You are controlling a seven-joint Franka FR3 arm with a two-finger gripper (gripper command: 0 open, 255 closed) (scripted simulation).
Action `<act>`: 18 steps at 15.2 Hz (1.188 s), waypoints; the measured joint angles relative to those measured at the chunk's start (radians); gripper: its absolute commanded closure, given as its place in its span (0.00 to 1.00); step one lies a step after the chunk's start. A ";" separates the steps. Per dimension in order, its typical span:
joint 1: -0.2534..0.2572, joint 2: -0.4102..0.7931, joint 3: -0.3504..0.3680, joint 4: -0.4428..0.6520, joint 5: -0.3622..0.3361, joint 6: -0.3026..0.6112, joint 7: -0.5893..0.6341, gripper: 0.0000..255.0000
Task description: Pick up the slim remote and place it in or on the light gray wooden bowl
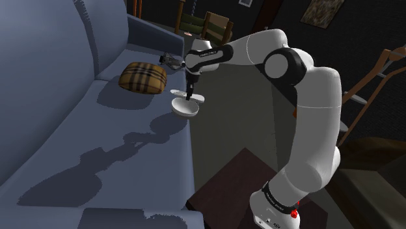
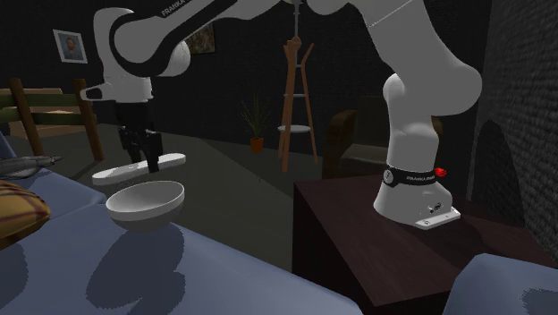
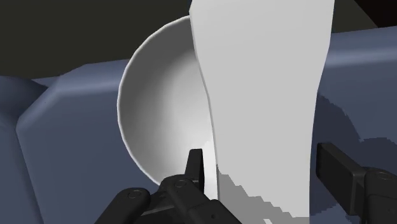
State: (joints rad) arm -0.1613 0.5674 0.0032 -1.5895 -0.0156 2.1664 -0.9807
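White letters reading FRANKA EMIKA run along the arm [image 2: 170, 27] at the top left of the second exterior view. A dark band round the arm's foot, right of centre, carries more lettering, too small to read. In the shoulder view the link above the claw also bears small print that cannot be made out.

The claw [image 2: 144, 164] points straight down at the left of the second exterior view, clamped on the remote [image 2: 170, 161]. The remote is a plain white slim slab, held level near its middle with both ends sticking out past the fingers. In the wrist view one finger [image 3: 196, 167] presses one long edge of the remote [image 3: 261, 76] and the other finger [image 3: 340, 170] sits against the opposite edge. The fingers stand only as far apart as the slab is wide.

The remote hangs in the air just above the bowl [image 2: 143, 210], with a narrow gap between them. The bowl is plain light grey and stands upright on the blue sofa [image 2: 224, 277], near the seat's front edge. In the wrist view the bowl's hollow [image 3: 159, 108] lies beyond the fingers, and the remote crosses over part of it.

In the shoulder view, claw [image 1: 189, 94], remote [image 1: 197, 99] and bowl [image 1: 185, 110] stack just above centre. A plaid cushion [image 1: 143, 78] lies on the sofa to their left, apart from them. The dark stand [image 1: 228, 188] sits at lower right.
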 measured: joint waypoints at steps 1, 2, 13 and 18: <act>-0.012 0.032 -0.003 0.064 0.002 -0.032 -0.017 1.00; -0.019 0.047 -0.004 0.086 0.003 -0.038 -0.024 1.00; -0.027 0.140 -0.006 0.087 0.005 0.052 -0.035 1.00; -0.026 0.161 -0.006 0.080 0.004 0.081 -0.033 1.00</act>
State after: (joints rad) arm -0.1869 0.7287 -0.0026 -1.5091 -0.0114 2.2473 -1.0133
